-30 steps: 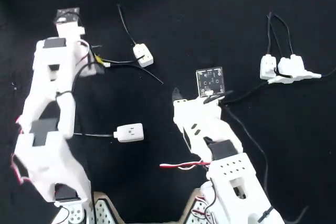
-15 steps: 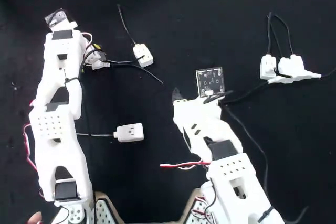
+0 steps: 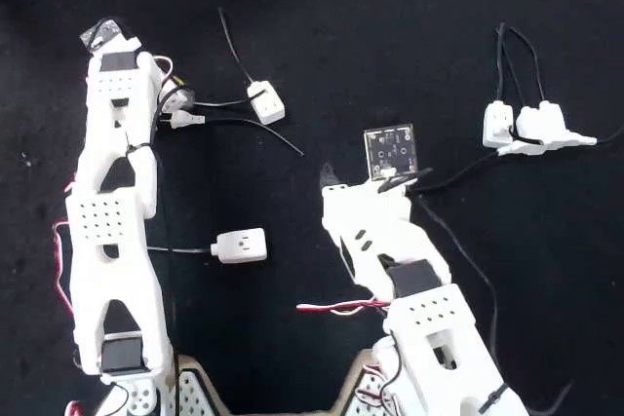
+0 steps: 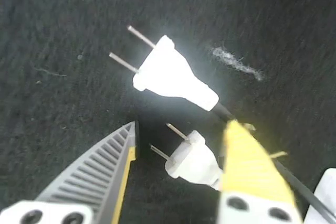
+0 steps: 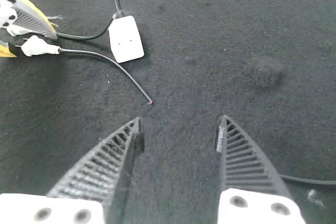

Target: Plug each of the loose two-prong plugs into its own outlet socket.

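Two white two-prong plugs lie on the black mat at the far left. My left gripper (image 4: 181,129) is open and low over them; its grey and yellow fingers straddle the nearer plug (image 4: 193,162), with a gap on the grey side. The second plug (image 4: 170,74) lies just beyond the fingertips. From above, that gripper (image 3: 175,107) sits beside a plug (image 3: 191,121). A white outlet socket (image 3: 265,101) lies just right of the plugs, and another socket (image 3: 241,245) lies nearer the front. My right gripper (image 5: 180,121) hangs open over bare mat at the centre (image 3: 331,180).
At the far right, a cluster of white sockets (image 3: 526,126) has cords plugged into it. A loose black cable end (image 5: 150,102) lies between the far socket (image 5: 126,39) and my right gripper. Black cords trail across the mat.
The left arm has stretched out toward the back and brought its gripper down at the two plugs. The right arm has not moved.
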{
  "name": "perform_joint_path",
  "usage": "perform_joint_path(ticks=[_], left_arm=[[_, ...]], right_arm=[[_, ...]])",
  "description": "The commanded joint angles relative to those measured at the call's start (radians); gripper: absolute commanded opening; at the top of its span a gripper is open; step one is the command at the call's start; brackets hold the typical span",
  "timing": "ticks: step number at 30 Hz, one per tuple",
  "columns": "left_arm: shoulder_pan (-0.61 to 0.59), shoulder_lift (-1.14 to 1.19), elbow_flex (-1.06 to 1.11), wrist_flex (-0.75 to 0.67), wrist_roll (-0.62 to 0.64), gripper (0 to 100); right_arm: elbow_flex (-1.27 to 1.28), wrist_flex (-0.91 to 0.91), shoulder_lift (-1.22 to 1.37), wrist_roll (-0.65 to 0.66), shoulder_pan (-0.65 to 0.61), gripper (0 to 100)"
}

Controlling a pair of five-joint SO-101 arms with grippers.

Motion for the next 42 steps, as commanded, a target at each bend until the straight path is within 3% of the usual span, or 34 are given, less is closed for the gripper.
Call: perform_joint_path(ticks=[1, 3, 13, 24, 27, 34, 42], left_arm=[[-0.005, -0.005, -0.117, 0.104, 0.014, 11], [-0.005, 0.002, -0.165, 0.16, 0.014, 2], [-0.022, -0.006, -0.387, 0.411, 0.009, 3], [-0.061, -0.009, -0.415, 0.428, -0.236, 3], [-0.051, -0.032, -0.346, 0.428, -0.31, 3], [0.025, -0.292, -0.053, 0.427, -0.612, 3], [0.028, -0.615, 0.139, 0.427, -0.632, 3]], right_arm=[[-0.05, -0.032, -0.025, -0.006, -0.02, 22.2], [-0.05, -0.032, -0.025, -0.006, -0.02, 22.2], [-0.05, -0.032, -0.025, -0.006, -0.02, 22.2], [-0.05, -0.032, -0.025, -0.006, -0.02, 22.2], [-0.05, -0.032, -0.025, -0.006, -0.02, 22.2], [-0.05, -0.032, -0.025, -0.006, -0.02, 22.2], [-0.05, -0.032, -0.025, -0.006, -0.02, 22.2]])
